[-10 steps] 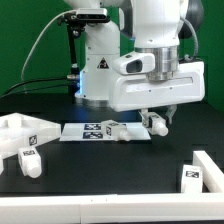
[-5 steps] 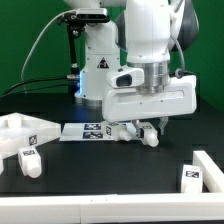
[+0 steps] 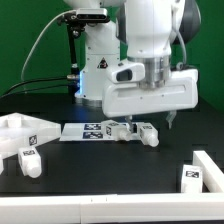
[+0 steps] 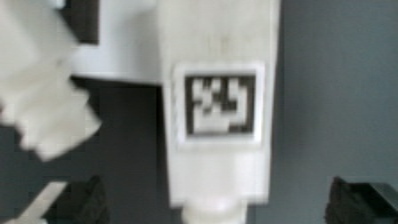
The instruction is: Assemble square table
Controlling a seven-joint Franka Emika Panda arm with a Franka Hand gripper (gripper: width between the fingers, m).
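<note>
Black tabletop (image 3: 100,165) carries the leg (image 3: 141,131), flat by the marker board (image 3: 85,129). Your tool (image 3: 150,121) straddles it wide open, so nothing's gripped.

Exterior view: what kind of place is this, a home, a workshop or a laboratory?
Probably a robotics laboratory bench: a robot arm stands over a black table, a marker board with printed tags lies on it, and the white legs carry tags too.
</note>
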